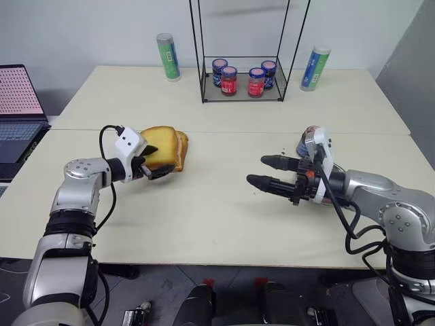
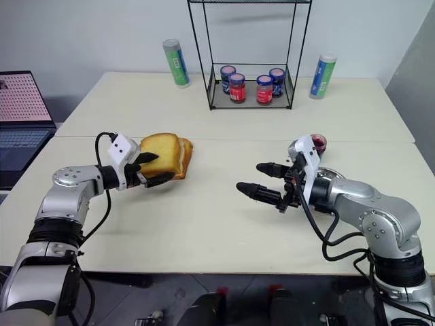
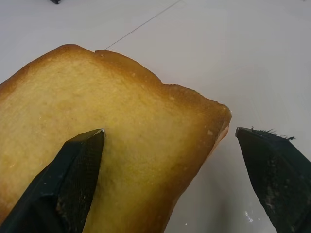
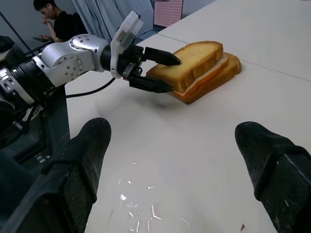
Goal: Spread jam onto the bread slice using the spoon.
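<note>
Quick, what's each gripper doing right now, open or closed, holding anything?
Left gripper: open, fingers around the edge of the bread slice, not clamped.
Right gripper: open, holding nothing.

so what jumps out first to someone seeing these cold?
The stacked bread slices on the cream table, with the open left gripper straddling the top slice's edge. Across from it the open right gripper hangs empty, an open jam jar just behind that arm.
</note>
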`<control>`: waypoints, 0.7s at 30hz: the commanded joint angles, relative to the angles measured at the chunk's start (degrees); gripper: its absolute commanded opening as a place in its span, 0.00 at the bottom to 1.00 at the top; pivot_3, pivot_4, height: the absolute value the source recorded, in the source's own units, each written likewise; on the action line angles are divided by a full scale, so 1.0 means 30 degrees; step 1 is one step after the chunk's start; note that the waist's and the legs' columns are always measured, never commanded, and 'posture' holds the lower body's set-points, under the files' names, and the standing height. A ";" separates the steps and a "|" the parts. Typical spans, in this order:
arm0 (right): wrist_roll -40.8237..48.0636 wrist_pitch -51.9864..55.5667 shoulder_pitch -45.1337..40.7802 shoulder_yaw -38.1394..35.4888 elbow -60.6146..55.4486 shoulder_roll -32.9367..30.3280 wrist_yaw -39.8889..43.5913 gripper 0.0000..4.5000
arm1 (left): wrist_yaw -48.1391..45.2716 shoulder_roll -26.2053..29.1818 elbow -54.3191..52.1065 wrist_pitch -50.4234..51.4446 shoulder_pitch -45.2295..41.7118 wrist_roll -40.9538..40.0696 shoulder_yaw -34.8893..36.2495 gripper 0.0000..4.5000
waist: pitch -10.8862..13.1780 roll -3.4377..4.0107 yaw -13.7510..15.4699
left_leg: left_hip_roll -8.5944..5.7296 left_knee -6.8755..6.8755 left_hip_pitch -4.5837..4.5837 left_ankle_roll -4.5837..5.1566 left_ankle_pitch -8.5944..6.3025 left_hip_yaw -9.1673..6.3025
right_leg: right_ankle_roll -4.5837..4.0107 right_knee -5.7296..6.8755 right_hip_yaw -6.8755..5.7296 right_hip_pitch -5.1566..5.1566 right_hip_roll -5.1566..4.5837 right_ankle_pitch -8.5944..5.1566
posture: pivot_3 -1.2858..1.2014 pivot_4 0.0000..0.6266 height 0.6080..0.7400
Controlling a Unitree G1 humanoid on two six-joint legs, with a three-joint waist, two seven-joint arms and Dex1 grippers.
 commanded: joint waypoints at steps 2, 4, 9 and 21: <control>0.0007 -0.0247 -0.0313 -0.0142 -0.0293 0.0029 0.0013 0.99 | 0.0390 0.0204 0.0760 -0.0486 -0.0488 0.0461 0.0142 1.00 | 0.0000 0.0000 -0.0002 | 0.0000 0.0000 -0.0001 0.0000 0.0000 0.0001 | 0.0000 0.0000 0.0002 0.0000 0.0000 0.0000 | 0.52 0.24 1.00; 0.0084 -0.0233 -0.0331 -0.0305 -0.0206 0.0123 -0.0134 0.99 | 0.0598 -0.0008 0.1137 -0.0377 -0.0815 0.0205 0.0438 1.00 | 0.0000 0.0000 -0.0006 | -0.0002 0.0000 0.0000 0.0000 0.0000 0.0001 | 0.0000 0.0002 0.0000 0.0000 0.0000 0.0000 | 0.52 0.24 1.00; 0.0024 -0.0322 -0.0314 -0.0470 -0.0109 0.0217 -0.0350 1.00 | 0.1127 -0.0188 0.2354 -0.0540 -0.1568 0.0179 0.0713 0.90 | 0.0000 0.0000 -0.0008 | -0.0005 0.0005 0.0001 0.0000 0.0000 0.0004 | 0.0000 0.0008 -0.0005 0.0000 0.0007 0.0000 | 0.52 0.24 1.00; 0.0696 0.0006 -0.0563 -0.1035 -0.0041 0.0492 -0.1032 1.00 | 0.1370 -0.0255 0.3651 -0.1529 -0.2251 0.0306 0.0679 0.39 | 0.0000 0.0000 -0.0030 | -0.0003 0.0008 0.0002 -0.0001 0.0001 0.0003 | -0.0006 0.0018 -0.0002 -0.0005 0.0019 0.0004 | 0.52 0.24 1.00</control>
